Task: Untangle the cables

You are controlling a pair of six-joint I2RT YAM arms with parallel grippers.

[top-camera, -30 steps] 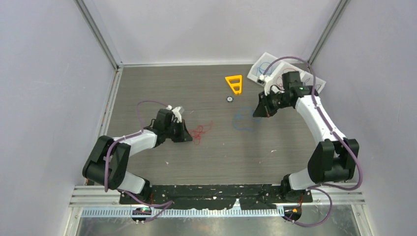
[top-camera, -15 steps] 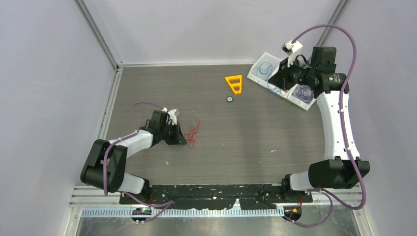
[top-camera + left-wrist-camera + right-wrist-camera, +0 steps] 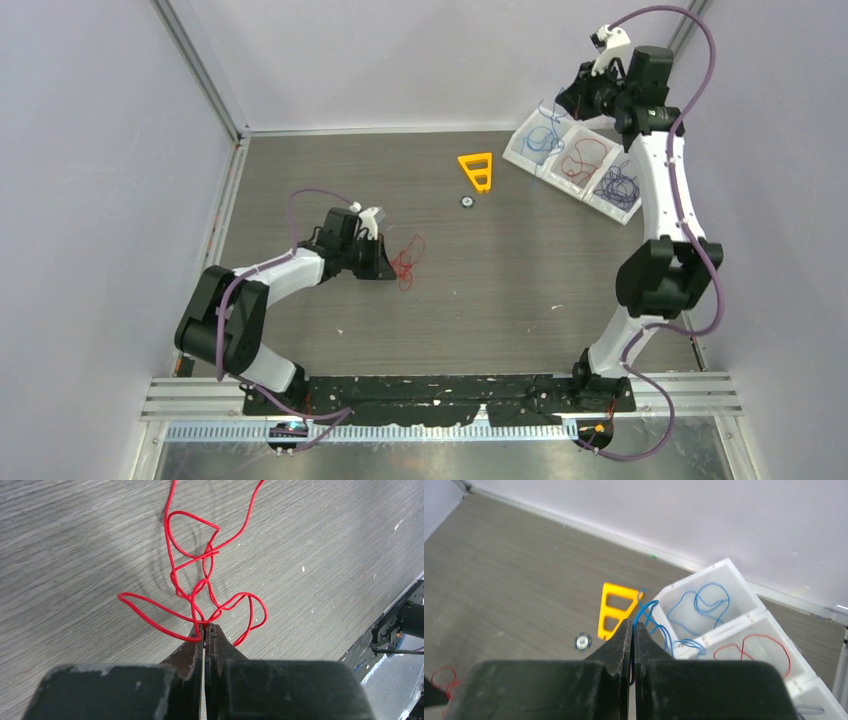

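Note:
A loose red cable (image 3: pixel 405 260) lies in tangled loops on the table left of centre. My left gripper (image 3: pixel 388 268) is shut on one of its strands; the left wrist view shows the fingertips (image 3: pixel 204 626) pinching the red cable (image 3: pixel 200 587). My right gripper (image 3: pixel 572 102) is raised at the back right, above the white tray (image 3: pixel 575 128). It is shut on a blue cable (image 3: pixel 651 612) that hangs from the tips (image 3: pixel 633 622) over the tray's first compartment. The tray also holds blue (image 3: pixel 543 135), red (image 3: pixel 585 155) and dark purple (image 3: pixel 620 185) cables in separate compartments.
An orange plastic triangle (image 3: pixel 477 170) and a small round disc (image 3: pixel 467 201) lie behind the table's centre; both also show in the right wrist view, the triangle (image 3: pixel 615 610) and the disc (image 3: pixel 583 641). The tray's wall (image 3: pixel 724 565) is by the back right corner.
My right arm has lifted the blue cable off the table's middle and swung it up and back over the tray. My left gripper has barely moved with the red cable.

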